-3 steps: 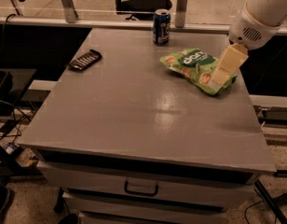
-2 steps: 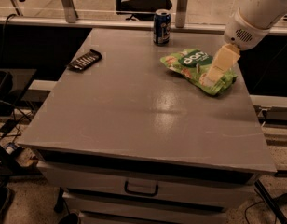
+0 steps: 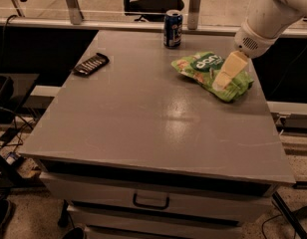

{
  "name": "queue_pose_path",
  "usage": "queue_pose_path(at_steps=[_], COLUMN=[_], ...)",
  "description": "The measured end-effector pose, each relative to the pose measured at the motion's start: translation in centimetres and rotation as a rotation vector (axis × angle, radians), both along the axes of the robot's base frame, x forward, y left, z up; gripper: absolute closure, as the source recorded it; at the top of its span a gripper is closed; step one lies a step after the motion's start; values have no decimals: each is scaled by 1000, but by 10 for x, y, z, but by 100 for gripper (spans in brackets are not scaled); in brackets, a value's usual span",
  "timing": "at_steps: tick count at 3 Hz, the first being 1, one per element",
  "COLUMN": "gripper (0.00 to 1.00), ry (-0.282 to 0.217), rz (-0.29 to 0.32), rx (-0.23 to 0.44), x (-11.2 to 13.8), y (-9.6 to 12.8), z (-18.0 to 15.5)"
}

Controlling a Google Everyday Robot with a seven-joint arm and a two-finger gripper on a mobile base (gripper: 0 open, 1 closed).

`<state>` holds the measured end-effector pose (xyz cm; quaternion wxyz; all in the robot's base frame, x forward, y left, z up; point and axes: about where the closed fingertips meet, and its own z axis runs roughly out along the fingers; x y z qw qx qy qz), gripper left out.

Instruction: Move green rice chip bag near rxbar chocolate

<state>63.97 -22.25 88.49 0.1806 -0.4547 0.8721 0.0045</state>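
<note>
- Currently the cream-coloured wedge-shaped gripper (image 3: 221, 79) is at the right part of the crinkly light-green rice chip bag (image 3: 201, 65), not yet clamped on the pouch; whether it is resting there or just above it, and how far it is open, cannot be told.
- Behind the gripper, a rounded white arm (image 3: 271, 15) slants up and away to the upper right corner of the view.
- The green rice chip bag lies flat near the back right of the grey matte table top (image 3: 143, 126), its dark green patch with white lettering facing up.
- Just behind the bag and a little to its left, a blue drink can (image 3: 173, 28) stands upright near the table's far edge, apart from the pouch.
- The small flat dark rxbar chocolate wrapper (image 3: 90, 64) lies at the left edge of the table, well apart from the bag.
- Between bag and bar is bare table surface; the can stands behind that line.
- Below the top, a grey drawer with a dark handle (image 3: 150, 201) faces the camera.
</note>
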Motion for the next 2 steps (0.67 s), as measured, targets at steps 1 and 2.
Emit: queue_pose_path(at_steps=[1, 2], gripper=[24, 47], ry=[11, 18], rz=[-42, -56], rx=[-1, -2], x=[12, 14], y=[-5, -4], z=[-12, -14])
